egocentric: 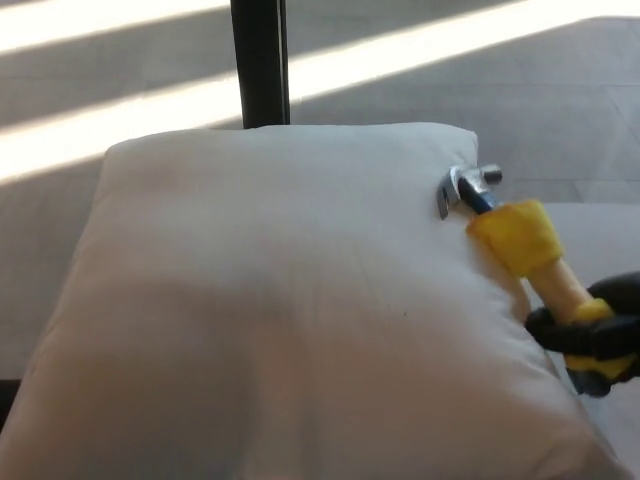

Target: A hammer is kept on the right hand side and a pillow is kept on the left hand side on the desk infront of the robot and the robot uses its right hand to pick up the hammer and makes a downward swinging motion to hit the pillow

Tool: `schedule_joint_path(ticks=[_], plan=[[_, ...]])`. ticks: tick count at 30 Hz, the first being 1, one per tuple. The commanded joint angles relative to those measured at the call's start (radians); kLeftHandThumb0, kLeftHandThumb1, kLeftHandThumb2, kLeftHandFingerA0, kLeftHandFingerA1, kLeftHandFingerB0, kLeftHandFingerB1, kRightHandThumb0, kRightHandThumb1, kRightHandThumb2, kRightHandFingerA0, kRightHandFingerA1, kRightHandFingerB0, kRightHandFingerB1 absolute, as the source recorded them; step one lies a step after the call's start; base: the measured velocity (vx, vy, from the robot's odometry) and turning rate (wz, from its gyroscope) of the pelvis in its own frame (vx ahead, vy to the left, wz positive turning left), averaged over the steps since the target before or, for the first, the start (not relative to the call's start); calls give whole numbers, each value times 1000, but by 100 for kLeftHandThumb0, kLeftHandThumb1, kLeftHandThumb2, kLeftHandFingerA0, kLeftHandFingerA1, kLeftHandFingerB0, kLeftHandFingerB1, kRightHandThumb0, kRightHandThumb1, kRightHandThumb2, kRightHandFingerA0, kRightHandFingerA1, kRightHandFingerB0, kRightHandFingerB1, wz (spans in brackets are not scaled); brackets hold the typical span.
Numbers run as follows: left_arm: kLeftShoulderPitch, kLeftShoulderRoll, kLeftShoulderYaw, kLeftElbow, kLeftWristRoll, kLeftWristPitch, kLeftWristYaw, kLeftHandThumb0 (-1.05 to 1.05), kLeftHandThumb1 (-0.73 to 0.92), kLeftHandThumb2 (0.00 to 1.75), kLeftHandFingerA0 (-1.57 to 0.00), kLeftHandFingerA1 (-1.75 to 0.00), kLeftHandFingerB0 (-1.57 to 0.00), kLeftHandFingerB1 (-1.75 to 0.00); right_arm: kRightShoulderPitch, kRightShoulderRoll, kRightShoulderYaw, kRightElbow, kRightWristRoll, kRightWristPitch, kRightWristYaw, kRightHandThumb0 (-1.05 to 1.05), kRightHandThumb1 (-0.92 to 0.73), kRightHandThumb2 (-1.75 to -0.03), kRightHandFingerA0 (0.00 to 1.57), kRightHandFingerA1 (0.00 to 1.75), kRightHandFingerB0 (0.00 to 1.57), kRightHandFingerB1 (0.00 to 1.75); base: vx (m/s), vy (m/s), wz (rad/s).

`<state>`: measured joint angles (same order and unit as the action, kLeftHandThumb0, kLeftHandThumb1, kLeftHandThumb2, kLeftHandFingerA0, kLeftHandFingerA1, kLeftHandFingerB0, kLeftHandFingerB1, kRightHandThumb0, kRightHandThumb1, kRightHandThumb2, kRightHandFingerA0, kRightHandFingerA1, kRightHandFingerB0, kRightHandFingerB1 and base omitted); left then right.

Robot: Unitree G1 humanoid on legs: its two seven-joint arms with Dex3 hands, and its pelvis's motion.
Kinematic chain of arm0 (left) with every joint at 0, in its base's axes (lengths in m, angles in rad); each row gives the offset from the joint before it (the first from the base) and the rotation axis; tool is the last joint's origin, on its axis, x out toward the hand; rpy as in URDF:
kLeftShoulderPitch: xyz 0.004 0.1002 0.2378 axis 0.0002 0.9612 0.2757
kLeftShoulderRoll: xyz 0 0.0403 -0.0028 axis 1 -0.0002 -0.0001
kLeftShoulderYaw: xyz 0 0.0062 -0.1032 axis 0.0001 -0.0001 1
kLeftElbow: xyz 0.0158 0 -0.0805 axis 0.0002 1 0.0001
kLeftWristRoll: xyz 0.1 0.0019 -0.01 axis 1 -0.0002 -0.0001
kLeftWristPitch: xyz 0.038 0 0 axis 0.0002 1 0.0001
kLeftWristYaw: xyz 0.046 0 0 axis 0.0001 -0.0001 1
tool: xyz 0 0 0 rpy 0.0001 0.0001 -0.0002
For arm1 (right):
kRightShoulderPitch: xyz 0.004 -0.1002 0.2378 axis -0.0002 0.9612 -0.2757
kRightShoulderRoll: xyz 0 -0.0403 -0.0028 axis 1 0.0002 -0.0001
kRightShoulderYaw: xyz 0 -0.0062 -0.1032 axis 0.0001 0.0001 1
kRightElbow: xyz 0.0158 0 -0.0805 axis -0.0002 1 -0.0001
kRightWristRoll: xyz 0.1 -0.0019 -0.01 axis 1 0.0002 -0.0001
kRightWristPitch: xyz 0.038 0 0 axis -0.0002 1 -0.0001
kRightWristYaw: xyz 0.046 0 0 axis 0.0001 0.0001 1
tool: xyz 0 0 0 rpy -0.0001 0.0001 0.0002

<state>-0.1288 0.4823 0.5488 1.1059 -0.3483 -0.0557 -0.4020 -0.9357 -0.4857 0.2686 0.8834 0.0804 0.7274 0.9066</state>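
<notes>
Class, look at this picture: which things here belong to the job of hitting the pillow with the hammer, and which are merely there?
Part of the job:
- pillow, white, filling most of the view
- hammer, its metal head by the pillow's right edge
- right hand, shut on the handle

Merely there:
- black post behind the pillow
- floor with sunlit stripes

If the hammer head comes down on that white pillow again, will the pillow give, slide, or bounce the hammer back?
The pillow looks plump and soft, so it will probably dent rather than resist. Its broad footprint suggests little sliding. The hammer, held low on the handle by the right hand, may rebound only mildly.
</notes>
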Motion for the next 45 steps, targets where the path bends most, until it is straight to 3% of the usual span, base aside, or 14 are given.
schedule_joint_path(ticks=[1,4,5,6,11,12,13,20,27,33,41,42,43,45], plan=[[13,16,0,-10,-4,-8,4,-84,65,90,-64,-68,-51,-55,-59,-44,-101,-26,26,67,-7,-39,-75,-83,104,175,90,132,0,0,0],[16,16,-2,-13,-1,-13,2,-84,65,91,-63,-69,-50,-55,-45,-46,-121,-53,10,57,-13,-39,-76,-81,102,175,89,128,0,0,0],[15,18,0,-11,-5,-6,-3,-80,84,65,-61,-63,-52,-47,-37,-61,-124,-80,14,51,14,-40,-78,-79,100,175,79,156,0,0,0],[16,19,2,-13,-8,-3,-5,-81,84,65,-61,-65,-53,-47,-40,-63,-132,-84,19,63,18,-40,-76,-80,99,175,77,160,0,0,0],[20,18,8,-10,-12,-1,-12,-81,84,65,-61,-63,-54,-47,-49,-64,-187,-72,29,75,2,-38,-69,-88,107,175,92,144,0,0,0],[25,16,3,-21,-8,-7,-7,-81,85,65,-60,-63,-55,-47,-64,-63,-204,-49,38,107,5,-37,-71,-93,127,175,87,136,0,0,0],[25,16,4,-22,-8,-5,-8,-80,85,65,-58,-63,-55,-47,-68,-63,-213,-43,39,112,4,-37,-77,-89,104,175,81,153,0,0,0],[20,24,7,-6,-11,-9,-22,-81,85,65,-57,-63,-53,-48,-54,-65,-271,-46,21,83,-41,-33,-72,-100,105,175,81,162,0,0,0],[24,31,16,-1,-13,-12,-18,-81,84,65,-61,-60,-57,-47,2,-44,-358,-90,-6,75,-265,-29,-70,-113,97,175,67,175,0,0,0],[22,32,18,-1,-12,-13,-17,-80,85,66,-59,-58,-55,-46,136,-80,-231,-229,-183,-111,-414,-26,-74,-86,96,175,66,175,0,0,0],[19,33,18,-30,-12,-4,-7,-79,86,65,-62,-60,-59,-48,249,-144,-65,-243,-334,-277,-510,-18,-60,-101,90,175,72,151,0,0,0],[20,32,18,-33,-13,-6,-10,-80,86,65,-62,-61,-59,-48,260,-145,-60,-240,-337,-284,-520,-26,-57,-111,118,137,92,119,0,0,0],[15,35,15,-33,-10,-4,-10,-80,86,65,-61,-60,-57,-47,264,-144,-61,-232,-336,-295,-528,-18,-59,-101,88,175,70,153,0,0,0],[4,39,23,-15,-18,-2,-14,-81,84,67,-60,-59,-56,-47,283,-153,-33,-228,-355,-333,-535,-23,-55,-102,89,175,72,157,0,0,0]])
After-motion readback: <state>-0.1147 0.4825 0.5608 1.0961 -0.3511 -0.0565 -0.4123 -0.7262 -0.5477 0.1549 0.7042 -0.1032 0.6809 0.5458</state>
